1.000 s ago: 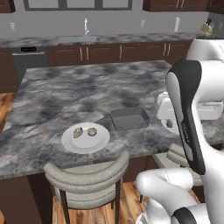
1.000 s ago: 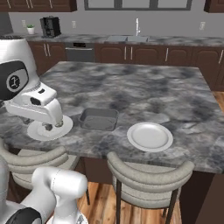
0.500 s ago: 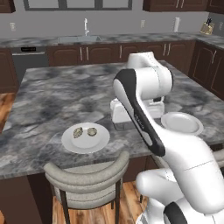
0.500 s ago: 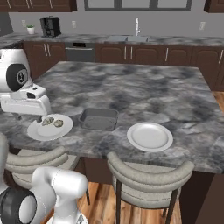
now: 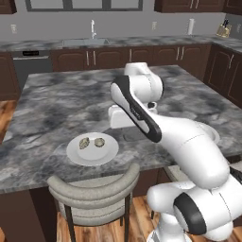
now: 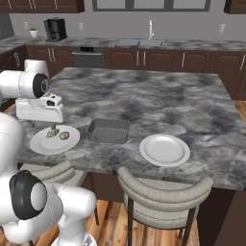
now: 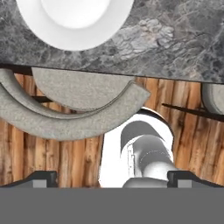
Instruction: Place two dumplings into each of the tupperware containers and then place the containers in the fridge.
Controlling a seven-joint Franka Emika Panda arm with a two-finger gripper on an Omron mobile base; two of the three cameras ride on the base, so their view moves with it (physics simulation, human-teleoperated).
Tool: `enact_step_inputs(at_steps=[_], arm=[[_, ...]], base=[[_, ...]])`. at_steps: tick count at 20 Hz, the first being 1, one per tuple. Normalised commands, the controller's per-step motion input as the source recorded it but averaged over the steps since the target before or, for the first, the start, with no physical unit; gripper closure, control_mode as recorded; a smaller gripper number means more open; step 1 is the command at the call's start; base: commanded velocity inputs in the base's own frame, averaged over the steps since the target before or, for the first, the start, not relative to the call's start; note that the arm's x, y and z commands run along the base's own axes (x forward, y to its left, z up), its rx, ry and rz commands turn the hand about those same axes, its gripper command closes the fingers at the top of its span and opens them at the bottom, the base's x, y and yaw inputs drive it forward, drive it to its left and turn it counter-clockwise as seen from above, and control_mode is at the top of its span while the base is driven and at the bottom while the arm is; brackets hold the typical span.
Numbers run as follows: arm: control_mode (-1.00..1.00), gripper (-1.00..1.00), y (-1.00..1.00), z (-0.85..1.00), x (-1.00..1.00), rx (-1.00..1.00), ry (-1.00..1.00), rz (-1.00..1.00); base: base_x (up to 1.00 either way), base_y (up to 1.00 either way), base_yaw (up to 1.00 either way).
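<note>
Now the pincer (image 7: pixel 112 177) stands spread wide with nothing between its tips, its white hand hanging over the near left part of the marble surface (image 6: pixel 158 103), just above a round white plate (image 6: pixel 54 141) that carries two dumplings (image 5: pixel 91 142) side by side. To the right of that plate lies the dark grey tupperware container (image 6: pixel 108 131), and further right sits a second white plate (image 6: pixel 164 149) near the front edge, with a grey-backed stool (image 6: pixel 163 190) below it.
</note>
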Motion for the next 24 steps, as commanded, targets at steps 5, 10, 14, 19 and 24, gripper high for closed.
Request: enact_step_inputs(at_steps=[5, 10, 14, 19, 24], arm=[[-1.00, -1.00, 0.27, -0.48, 0.29, 0.00, 0.07, 0.08], [-1.00, -1.00, 0.13, -0.55, 0.20, 0.02, -0.08, 0.11], [-1.00, -1.00, 0.00, -0.39, 0.01, 0.10, -0.32, 0.09], [-1.00, -1.00, 0.03, -0.32, 0.13, 0.16, -0.22, 0.01], [-1.00, -1.00, 0.28, -0.02, 0.48, -0.04, 0.00, 0.00]], base=[[0.00, 0.00, 0.00], [0.00, 0.00, 0.00], [0.00, 0.00, 0.00], [0.00, 0.00, 0.00], [0.00, 0.00, 0.00]])
